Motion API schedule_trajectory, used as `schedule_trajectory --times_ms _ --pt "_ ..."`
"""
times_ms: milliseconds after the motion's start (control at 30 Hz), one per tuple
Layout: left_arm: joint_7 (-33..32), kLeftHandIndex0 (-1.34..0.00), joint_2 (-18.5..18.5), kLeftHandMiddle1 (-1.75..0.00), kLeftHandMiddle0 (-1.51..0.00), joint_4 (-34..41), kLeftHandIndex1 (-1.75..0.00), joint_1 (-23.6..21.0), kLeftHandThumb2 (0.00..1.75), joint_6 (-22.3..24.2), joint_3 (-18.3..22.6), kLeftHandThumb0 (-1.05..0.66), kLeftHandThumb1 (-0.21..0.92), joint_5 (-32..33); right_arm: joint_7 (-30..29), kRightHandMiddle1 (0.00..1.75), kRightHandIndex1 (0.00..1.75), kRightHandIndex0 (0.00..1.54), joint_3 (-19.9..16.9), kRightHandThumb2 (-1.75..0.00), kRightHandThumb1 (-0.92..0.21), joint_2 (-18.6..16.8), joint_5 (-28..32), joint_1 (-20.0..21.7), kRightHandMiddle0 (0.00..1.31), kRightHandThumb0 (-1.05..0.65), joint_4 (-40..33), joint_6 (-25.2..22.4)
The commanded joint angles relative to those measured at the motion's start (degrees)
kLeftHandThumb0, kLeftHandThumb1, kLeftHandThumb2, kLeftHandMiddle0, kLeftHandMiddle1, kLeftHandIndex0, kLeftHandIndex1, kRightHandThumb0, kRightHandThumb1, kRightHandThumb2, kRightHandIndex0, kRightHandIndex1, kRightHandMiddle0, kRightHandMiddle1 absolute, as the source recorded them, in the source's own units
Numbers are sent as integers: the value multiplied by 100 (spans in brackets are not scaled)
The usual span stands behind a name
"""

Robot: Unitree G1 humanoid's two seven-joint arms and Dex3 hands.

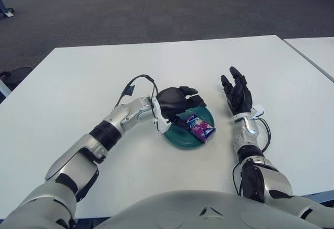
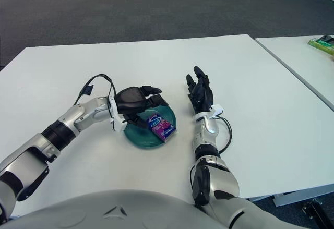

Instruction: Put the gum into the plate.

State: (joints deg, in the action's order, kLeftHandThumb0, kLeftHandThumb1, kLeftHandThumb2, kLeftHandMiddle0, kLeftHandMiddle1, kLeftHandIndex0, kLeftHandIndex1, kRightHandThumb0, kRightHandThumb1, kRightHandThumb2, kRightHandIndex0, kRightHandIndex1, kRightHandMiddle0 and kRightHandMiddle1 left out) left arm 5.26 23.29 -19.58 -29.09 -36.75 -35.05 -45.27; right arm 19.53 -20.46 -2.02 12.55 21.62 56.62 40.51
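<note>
gum (image 1: 200,127) lies on the plate (image 1: 177,137).
my left hand (image 1: 176,101) hovers at the plate's 10, fingers loose, empty; right hand (image 1: 237,92) at 3, spread.

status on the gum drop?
Left hand open over plate's left edge. Gum lies in plate. Right hand open, idle right of plate. Nothing blocking.

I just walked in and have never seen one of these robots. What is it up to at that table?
It is putting a pack of gum into a green plate on the white table. The gum lies in the plate, and the left hand hovers above the plate's far edge, fingers open, holding nothing. The right hand shows to the right of the plate, fingers open.
</note>
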Motion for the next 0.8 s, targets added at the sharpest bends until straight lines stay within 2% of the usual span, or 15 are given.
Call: schedule_trajectory --times_ms 0,67,167,200,233,367,400,500,567,667,767 --pt "-328 -5 39 -4 -36 -201 -85 -149 82 -9 675 -105 92 620 -414 44 0 30 60 -88 -92 -289 -160 -1114 0 -70 963 -57" --pt "-423 -5 -159 -3 -35 -385 -88 -4 79 1 965 -105 92 1128 -509 42 0 28 70 -88 -92 -308 -174 -1100 0 -71 961 -98" --pt "-463 -1 -456 -1 -30 -558 -79 241 73 97 1286 -105 92 1776 -599 41 0 26 78 -87 -92 -334 -191 -1106 0 -73 950 -97" --pt "-597 -1 -626 -1 -29 -880 -78 358 72 18 1460 -105 92 2074 -654 41 0 26 80 -87 -92 -344 -211 -1112 0 -73 947 -82" --pt "-694 -1 -749 -1 -25 -1112 -69 444 71 -44 1584 -105 92 2286 -691 42 0 26 80 -86 -92 -351 -226 -1120 0 -73 942 -70" --pt "-879 0 -1542 -1 -15 -2396 -46 511 72 -337 2233 -105 92 3378 -956 44 0 24 156 -85 -92 -360 -359 -1166 0 -74 924 -29" --pt "-882 0 -1607 -1 -14 -2504 -44 479 72 -383 2285 -105 92 3451 -982 44 0 24 170 -85 -92 -358 -369 -1175 0 -74 917 -24" --pt "-601 0 -2440 -1 -9 -2369 -28 741 77 -453 2799 -105 92 4724 -1194 45 0 23 304 -85 -92 -339 -551 -1254 0 -75 835 24" --pt "-562 0 -2683 0 -5 -2381 -17 863 81 -548 2923 -105 92 4990 -1267 45 0 23 350 -85 -92 -335 -621 -1290 0 -77 784 47" --pt "-689 0 -3035 0 -2 -2505 -10 1161 85 -702 3143 -104 92 5248 -1416 44 0 22 509 -86 -92 -288 -861 -1386 0 -78 717 267" --pt "-759 0 -3239 0 -1 -2651 -7 1192 88 -746 3373 -102 92 5436 -1561 40 0 20 660 -87 -92 -241 -1084 -1473 0 -78 659 446"
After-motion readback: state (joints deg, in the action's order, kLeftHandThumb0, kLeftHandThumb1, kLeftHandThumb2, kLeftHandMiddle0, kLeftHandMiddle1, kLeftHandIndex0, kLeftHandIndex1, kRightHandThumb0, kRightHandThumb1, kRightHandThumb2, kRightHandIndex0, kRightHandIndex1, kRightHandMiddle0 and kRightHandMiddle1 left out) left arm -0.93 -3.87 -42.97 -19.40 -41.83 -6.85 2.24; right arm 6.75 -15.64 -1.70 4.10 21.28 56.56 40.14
